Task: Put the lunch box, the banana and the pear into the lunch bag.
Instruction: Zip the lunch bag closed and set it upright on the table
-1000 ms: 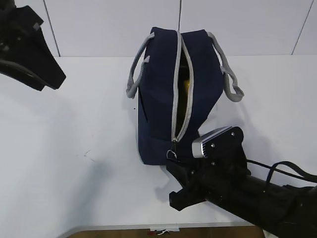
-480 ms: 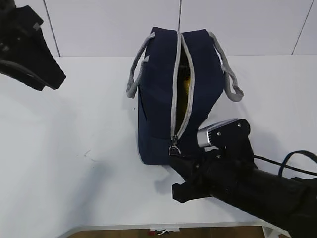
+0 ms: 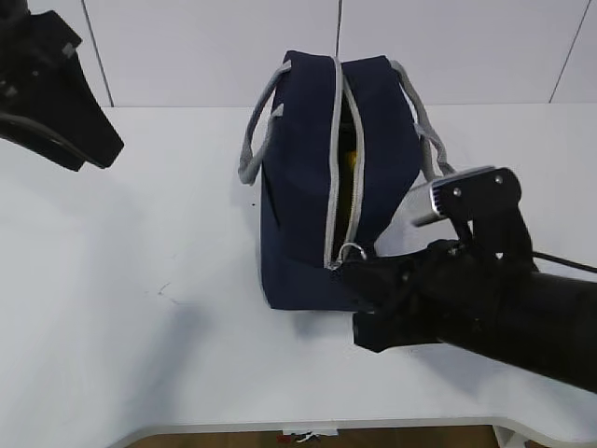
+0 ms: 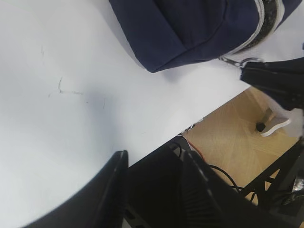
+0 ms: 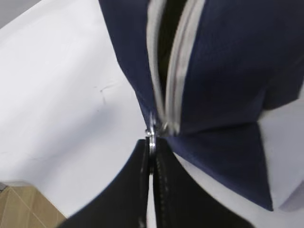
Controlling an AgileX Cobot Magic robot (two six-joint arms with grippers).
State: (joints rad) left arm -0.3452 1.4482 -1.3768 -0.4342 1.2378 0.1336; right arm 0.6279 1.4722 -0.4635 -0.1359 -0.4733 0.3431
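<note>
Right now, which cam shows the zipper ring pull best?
Right wrist view: the ring pull sits centered, pinched in the right end effector. Exterior view shows it small; left wrist view catches it at the frame edge.

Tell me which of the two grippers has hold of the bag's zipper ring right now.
The right gripper, at the lunch bag's near end: its jaws are shut on the ring pull. The left gripper hangs over bare table, holding nothing.

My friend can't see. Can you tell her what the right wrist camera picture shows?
The right gripper is shut on the zipper ring at the near end of the navy lunch bag. The grey zipper gapes open above it, dark inside, and the bag sits on a white table.
</note>
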